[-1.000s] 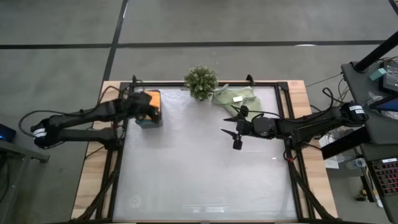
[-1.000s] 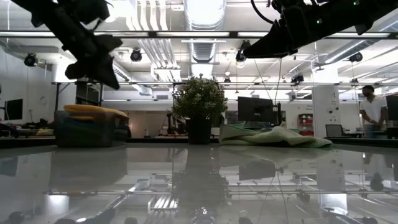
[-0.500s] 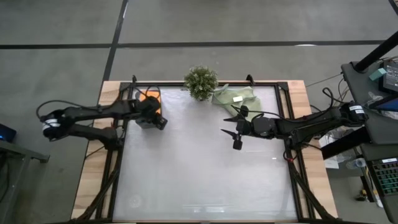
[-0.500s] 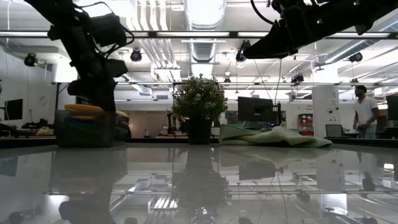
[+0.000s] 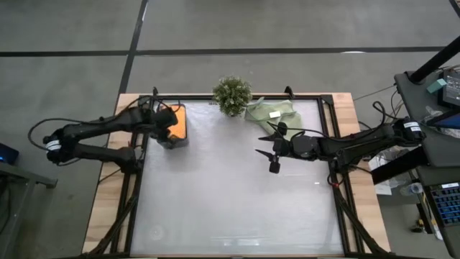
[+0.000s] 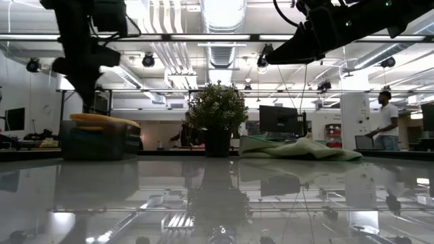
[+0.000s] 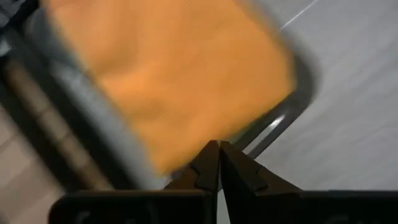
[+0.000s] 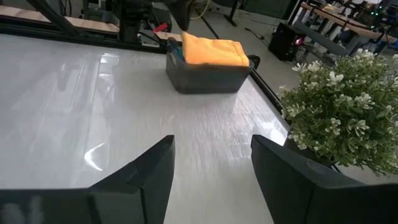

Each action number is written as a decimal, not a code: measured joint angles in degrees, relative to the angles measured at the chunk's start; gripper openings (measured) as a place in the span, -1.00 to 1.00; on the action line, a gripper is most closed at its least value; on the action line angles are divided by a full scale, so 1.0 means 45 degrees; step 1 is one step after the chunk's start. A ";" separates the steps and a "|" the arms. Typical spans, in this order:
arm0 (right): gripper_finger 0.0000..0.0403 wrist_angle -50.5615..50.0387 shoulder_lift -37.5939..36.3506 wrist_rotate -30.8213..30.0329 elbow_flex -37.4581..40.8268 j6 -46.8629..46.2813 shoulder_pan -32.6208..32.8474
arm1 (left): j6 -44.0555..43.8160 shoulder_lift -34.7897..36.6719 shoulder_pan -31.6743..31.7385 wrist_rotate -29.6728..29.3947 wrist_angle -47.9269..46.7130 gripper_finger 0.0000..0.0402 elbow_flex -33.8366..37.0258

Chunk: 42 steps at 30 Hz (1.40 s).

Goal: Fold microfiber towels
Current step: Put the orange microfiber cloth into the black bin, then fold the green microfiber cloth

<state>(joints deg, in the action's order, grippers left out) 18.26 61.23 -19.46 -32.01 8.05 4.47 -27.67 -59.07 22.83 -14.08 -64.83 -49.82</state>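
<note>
L gripper, jaws together, sits over orange towel in tray: may snag it. R gripper, jaws apart, empty; green towel unfolded.

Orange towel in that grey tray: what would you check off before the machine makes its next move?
1. Orange towel lies on top in the grey tray: ok.
2. Left pincer shut, holding nothing, at the tray's edge: ok.
3. Right pincer open, empty, above mid-table: ok.
4. Sage-green towels lie crumpled beside the plant, unfolded: not ok.
5. Towels under the orange one folded: cannot tell.
</note>
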 joint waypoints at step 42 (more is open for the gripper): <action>0.00 -0.8478 0.3027 0.1700 -0.3545 -0.7558 -0.5705 | 0.5998 0.0589 -0.3632 0.0075 1.5518 -1.00 0.2332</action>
<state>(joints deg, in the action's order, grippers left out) -19.89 74.86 -11.81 -47.96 -25.96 -21.20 -0.68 -56.42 6.48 -13.74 5.00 -39.32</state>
